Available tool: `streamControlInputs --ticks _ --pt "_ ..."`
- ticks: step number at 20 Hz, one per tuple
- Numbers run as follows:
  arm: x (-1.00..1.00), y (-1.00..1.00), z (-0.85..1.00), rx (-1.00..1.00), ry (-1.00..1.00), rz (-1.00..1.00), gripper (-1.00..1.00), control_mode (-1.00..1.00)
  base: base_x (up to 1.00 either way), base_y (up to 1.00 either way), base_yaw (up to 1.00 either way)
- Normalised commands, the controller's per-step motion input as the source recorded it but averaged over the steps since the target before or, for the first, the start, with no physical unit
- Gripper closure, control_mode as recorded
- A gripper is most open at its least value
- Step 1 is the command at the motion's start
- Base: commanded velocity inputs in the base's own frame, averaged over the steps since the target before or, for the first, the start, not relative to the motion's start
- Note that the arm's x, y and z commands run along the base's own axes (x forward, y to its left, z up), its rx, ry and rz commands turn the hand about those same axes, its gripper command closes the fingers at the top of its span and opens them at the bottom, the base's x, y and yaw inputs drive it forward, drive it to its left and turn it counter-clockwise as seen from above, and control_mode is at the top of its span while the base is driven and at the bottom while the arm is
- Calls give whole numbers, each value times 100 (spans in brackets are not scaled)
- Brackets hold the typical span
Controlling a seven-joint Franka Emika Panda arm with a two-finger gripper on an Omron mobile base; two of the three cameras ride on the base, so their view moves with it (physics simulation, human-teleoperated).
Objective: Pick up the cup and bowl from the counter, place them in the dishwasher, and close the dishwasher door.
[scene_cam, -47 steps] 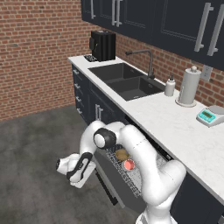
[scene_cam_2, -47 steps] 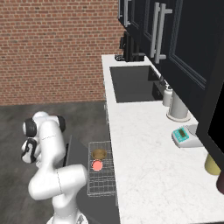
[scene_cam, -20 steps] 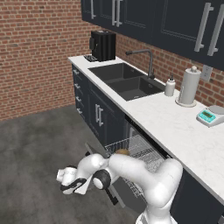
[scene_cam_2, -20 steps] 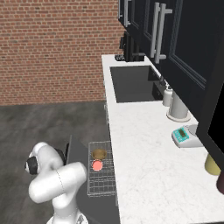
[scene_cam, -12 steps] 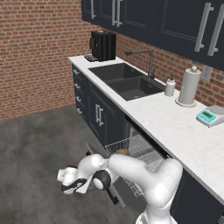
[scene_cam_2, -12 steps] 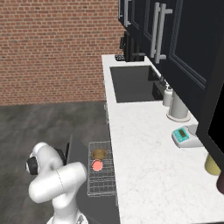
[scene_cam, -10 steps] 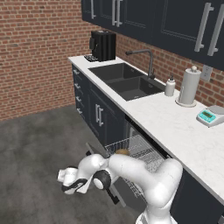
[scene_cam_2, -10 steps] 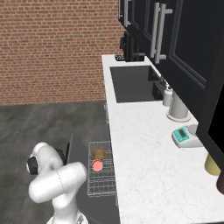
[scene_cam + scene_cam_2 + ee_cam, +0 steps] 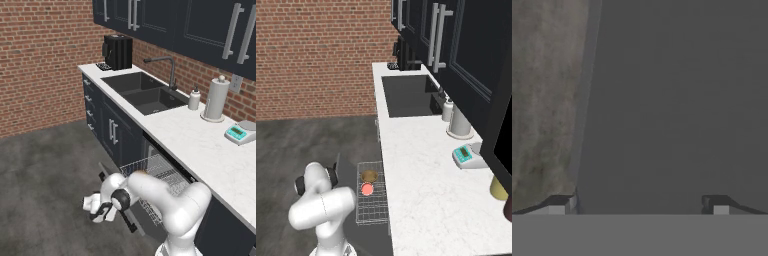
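The gripper [image 9: 637, 202] is seen low beside the dishwasher door [image 9: 677, 100], its 2 fingertips spread wide with nothing held between them, the dark door panel lying close before them. The cup [image 9: 367, 189] and the bowl [image 9: 369, 176] are seen side by side in the pulled-out wire rack [image 9: 372, 212] of the dishwasher [image 9: 165, 175], below the counter [image 9: 421, 170]; no writing can be read anywhere
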Motion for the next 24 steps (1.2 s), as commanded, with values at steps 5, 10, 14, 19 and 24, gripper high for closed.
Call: streamControlInputs --ticks 5,10,14,19,24 --pt "-3 -100 -3 0 0 0 -100 -100 0 0 0" --pt "-21 -100 8 0 -8 0 -100 -100 0 0 0" --pt "-37 -100 49 -1 -31 0 -100 -100 0 0 0" --pt "-46 -95 56 -26 -41 0 -100 -100 0 0 0" --pt "-31 -100 45 -35 -36 0 -100 -100 0 0 0"
